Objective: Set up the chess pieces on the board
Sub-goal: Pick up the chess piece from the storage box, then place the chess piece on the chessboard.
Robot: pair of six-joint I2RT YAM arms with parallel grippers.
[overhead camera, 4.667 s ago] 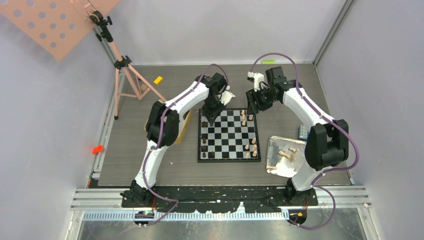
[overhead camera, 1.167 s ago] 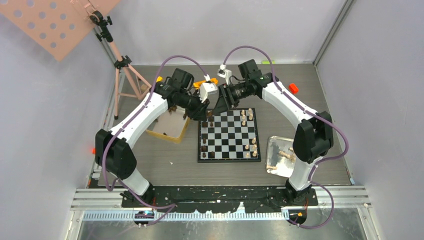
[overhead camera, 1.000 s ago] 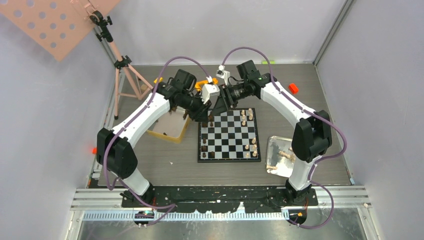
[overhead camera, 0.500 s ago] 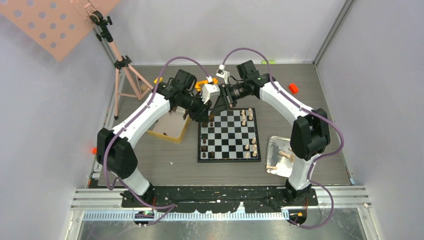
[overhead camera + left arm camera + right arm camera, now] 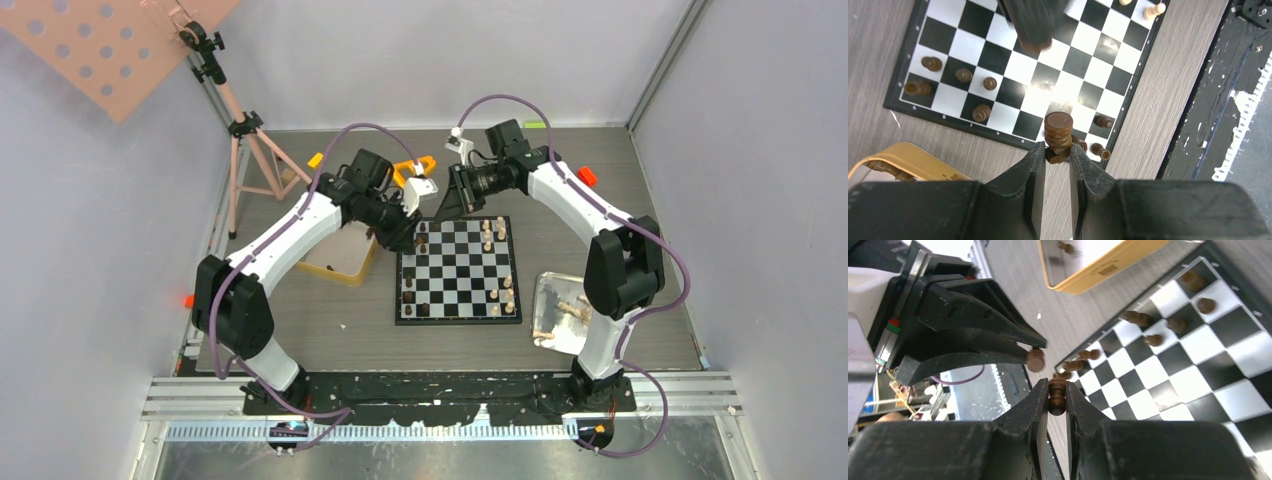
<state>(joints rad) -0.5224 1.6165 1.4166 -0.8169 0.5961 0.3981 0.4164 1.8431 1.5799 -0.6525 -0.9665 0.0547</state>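
contact made since before — right gripper point(image 5: 1057, 386) pinches a dark piece point(image 5: 1057, 398), left gripper point(image 5: 1058, 151) a second piece point(image 5: 1058, 130), at the board point(image 5: 1020, 67) edge.

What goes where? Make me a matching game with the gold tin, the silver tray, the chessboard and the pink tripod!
Things:
1. gold tin
2. silver tray
3. chessboard
4. pink tripod

Places:
A. standing at the far back on the left
B. just right of the board, with pale pieces lying in it
C. in the middle, between the tin and the tray
D. just left of the board

Right pairs: 1-D, 2-B, 3-C, 4-A.
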